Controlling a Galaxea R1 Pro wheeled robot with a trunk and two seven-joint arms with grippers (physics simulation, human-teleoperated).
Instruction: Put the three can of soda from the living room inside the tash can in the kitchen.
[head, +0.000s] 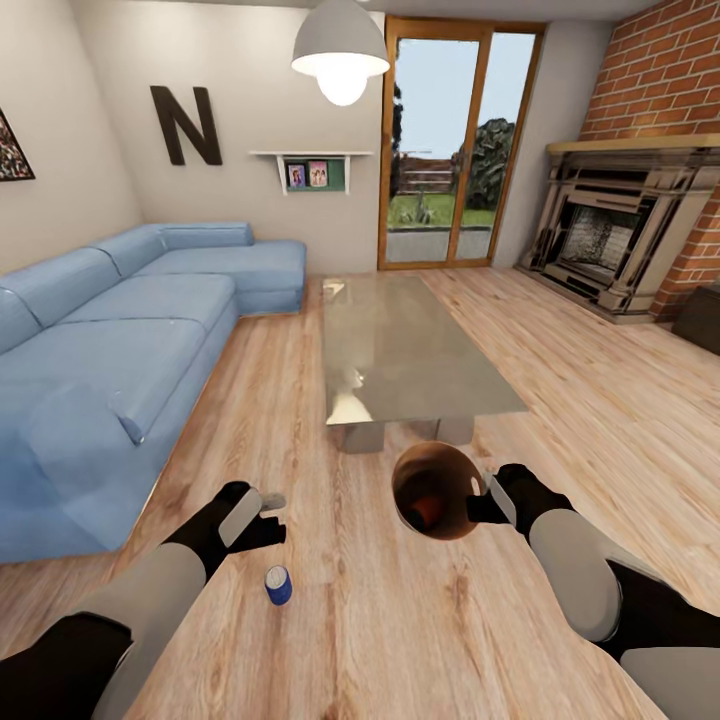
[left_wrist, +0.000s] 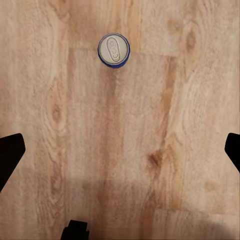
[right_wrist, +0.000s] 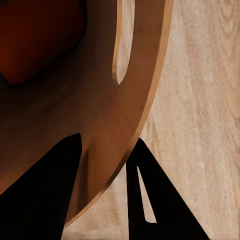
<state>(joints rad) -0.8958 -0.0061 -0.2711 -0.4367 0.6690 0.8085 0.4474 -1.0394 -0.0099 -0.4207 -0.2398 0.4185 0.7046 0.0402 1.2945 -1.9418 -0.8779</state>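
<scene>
A dark blue can of soda (head: 278, 585) (left_wrist: 114, 50) stands upright on the wood-plank floor, silvery top up. My left gripper (head: 262, 517) (left_wrist: 120, 150) hovers open just beyond it, its fingers spread wide over bare floor and the can outside them. My right gripper (head: 487, 502) (right_wrist: 100, 195) is shut on the rim of the copper-brown trash can (head: 458, 468) (right_wrist: 105, 100), one finger inside the wall and one outside. The bin is tilted with its mouth toward me. An orange can (head: 428, 512) (right_wrist: 40, 40) lies inside it.
I am in the living room. A long blue corner sofa (head: 100, 350) lines the left. A glass-topped low table (head: 400, 350) stands just ahead of the bin. Glass doors (head: 450, 150) and a brick fireplace (head: 620, 230) are at the back right. Open floor surrounds the blue can.
</scene>
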